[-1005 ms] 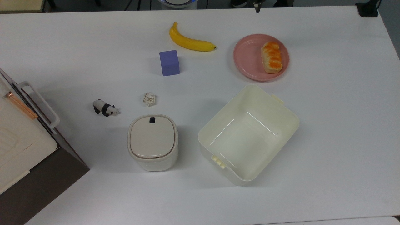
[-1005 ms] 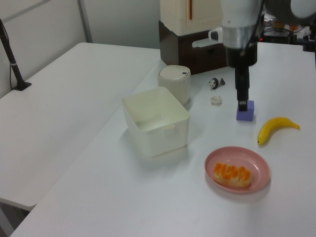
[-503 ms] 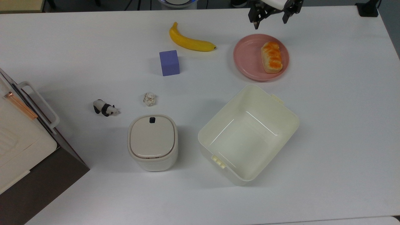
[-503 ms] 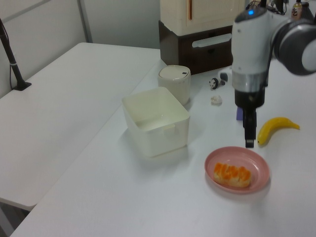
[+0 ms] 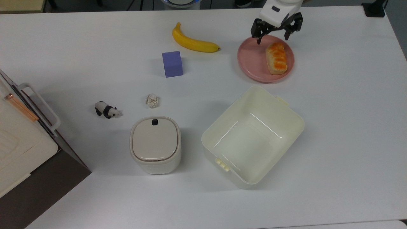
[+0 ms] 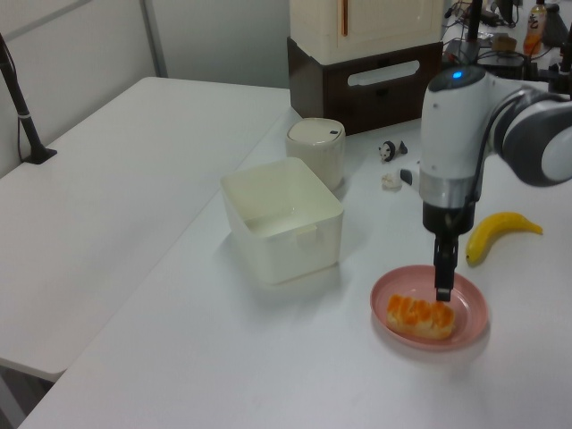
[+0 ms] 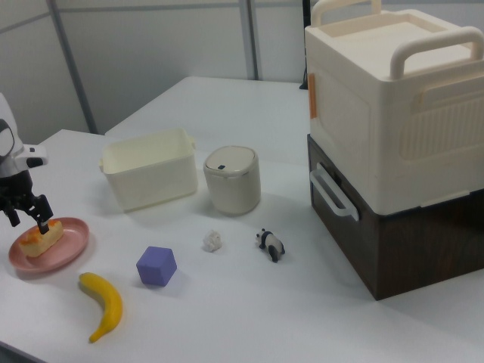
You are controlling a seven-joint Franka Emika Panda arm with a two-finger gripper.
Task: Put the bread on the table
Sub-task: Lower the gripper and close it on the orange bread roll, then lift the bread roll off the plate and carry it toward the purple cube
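The bread (image 5: 276, 58) is a small loaf with a glossy orange-brown top, lying on the right half of a round pink plate (image 5: 251, 60) on the white table (image 5: 343, 127). My gripper (image 5: 272, 37) hangs open just above the plate's upper rim in the top view, at the bread's upper end, with nothing between its fingers. In the left view the gripper (image 6: 442, 288) points straight down, close over the bread (image 6: 420, 318). In the right view the gripper (image 7: 26, 221) stands over the bread (image 7: 41, 237) and plate (image 7: 66, 252).
A yellow banana (image 5: 194, 43) and a purple block (image 5: 172, 64) lie to the top view's left of the plate. Below the plate stands an open cream bin (image 5: 252, 136). A lidded white can (image 5: 155, 144), a paper ball (image 5: 152, 100), a panda figure (image 5: 107, 110) and a cabinet (image 5: 19, 149) are further left.
The gripper has come almost straight down towards the pink plate, ending just above the bread. The bread and the other objects have not moved.
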